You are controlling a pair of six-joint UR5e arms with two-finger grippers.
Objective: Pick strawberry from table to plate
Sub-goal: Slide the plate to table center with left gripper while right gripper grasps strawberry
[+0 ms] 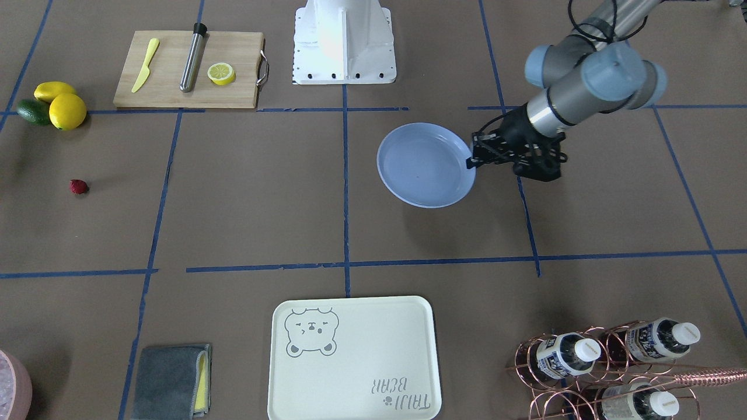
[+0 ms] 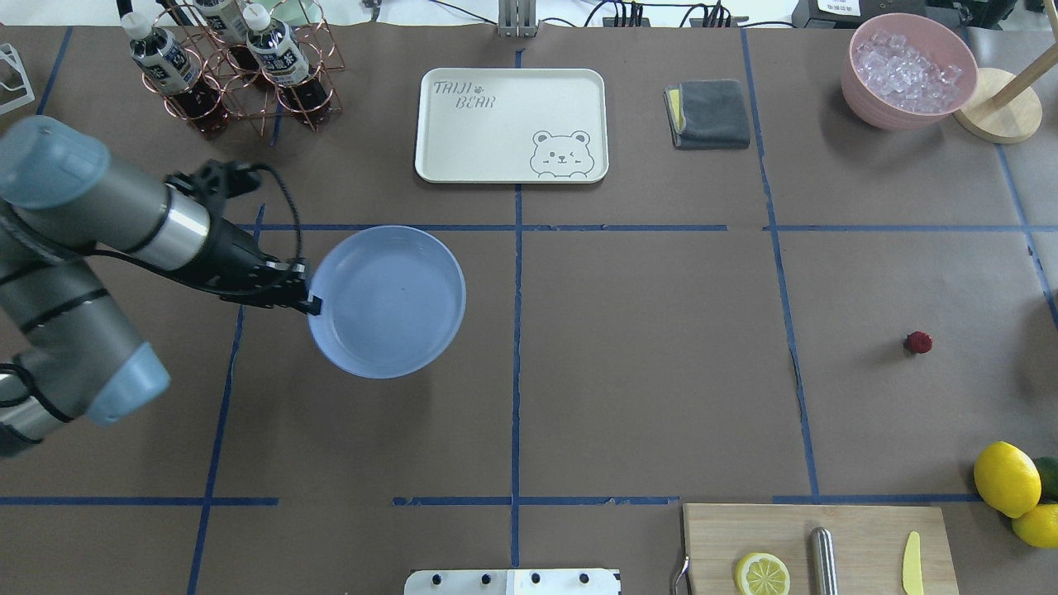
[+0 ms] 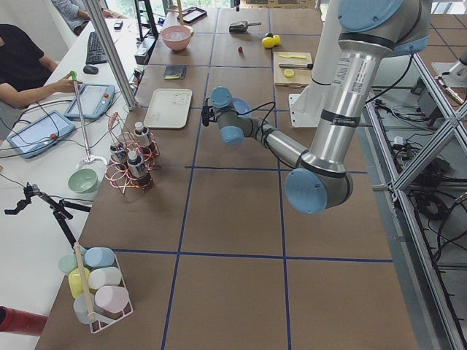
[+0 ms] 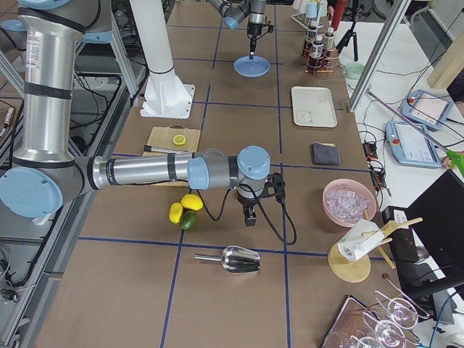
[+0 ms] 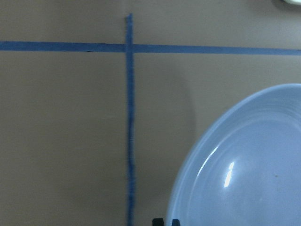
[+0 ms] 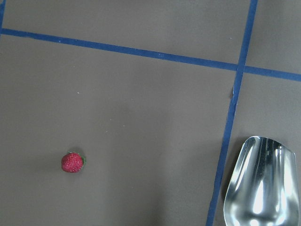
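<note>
The strawberry [image 2: 917,342] is a tiny dark-red berry lying alone on the brown table [image 2: 645,372] at the robot's right; it also shows in the front view [image 1: 79,186] and low left in the right wrist view [image 6: 72,162]. The light-blue plate [image 2: 388,302] sits on the robot's left side. My left gripper [image 2: 311,302] is at its near-left rim, fingers shut on the rim [image 5: 188,188]. My right gripper [image 4: 250,220] shows only in the exterior right view, hanging low over the table beside the lemons; it is wide open.
A cutting board [image 2: 814,545] with a lemon half, a metal rod and a yellow knife lies near the base. Lemons [image 2: 1006,478] sit at the right edge. A metal scoop [image 6: 261,183], cream tray [image 2: 512,124], cloth [image 2: 709,114], ice bowl [image 2: 907,70] and bottle rack [image 2: 231,74] stand around.
</note>
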